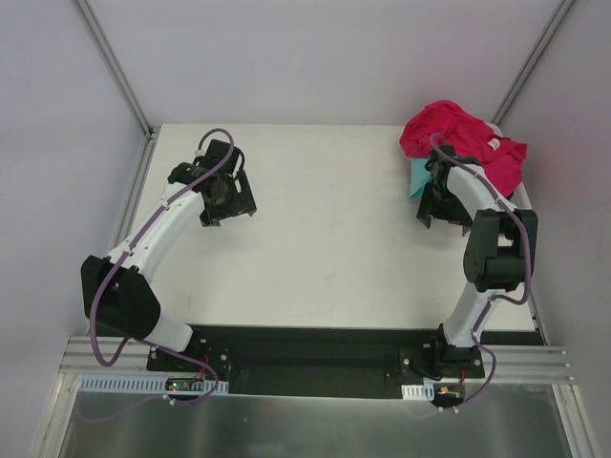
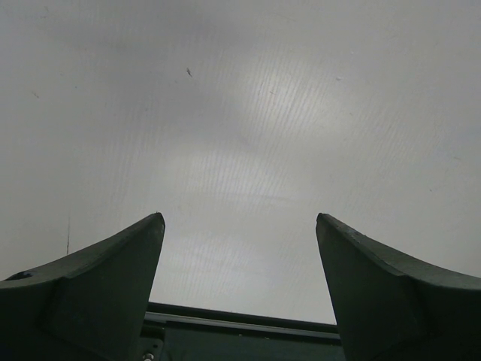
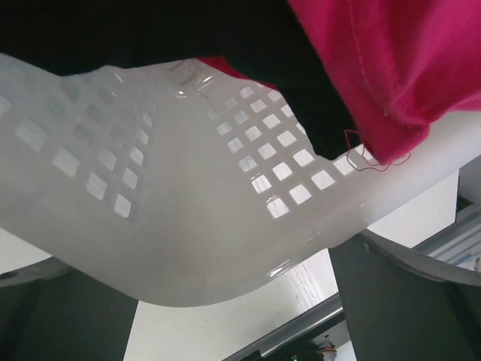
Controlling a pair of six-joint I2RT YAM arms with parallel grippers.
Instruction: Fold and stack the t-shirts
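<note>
1. The white tabletop (image 1: 334,239) carries everything; its middle looks like the best place for folding.
2. The white plastic basket (image 3: 188,226) sits at the tabletop's far right corner. Its lattice wall fills the right wrist view.
3. The magenta t-shirt (image 1: 458,138) is heaped on top of the basket and spills over its rim.
4. The right gripper (image 1: 440,215) has its jaws spread wide and holds nothing. It hangs just beside the basket's near-left wall, below the heap. To do this step well, it should probably rise above the rim and pinch one layer of magenta cloth near an edge. It should avoid the plastic wall, then draw the shirt towards the middle.
5. The left gripper (image 2: 240,226) is also wide and empty, over the far left part of the tabletop, well apart from the shirts. It looks well placed to take a second corner.
6. The black t-shirt (image 3: 150,30) lies under the magenta one and could be dragged along.
7. The teal t-shirt (image 1: 417,178) peeks out at the basket's left side.
8. A sliver of the red t-shirt (image 3: 225,69) shows under the black.
</note>
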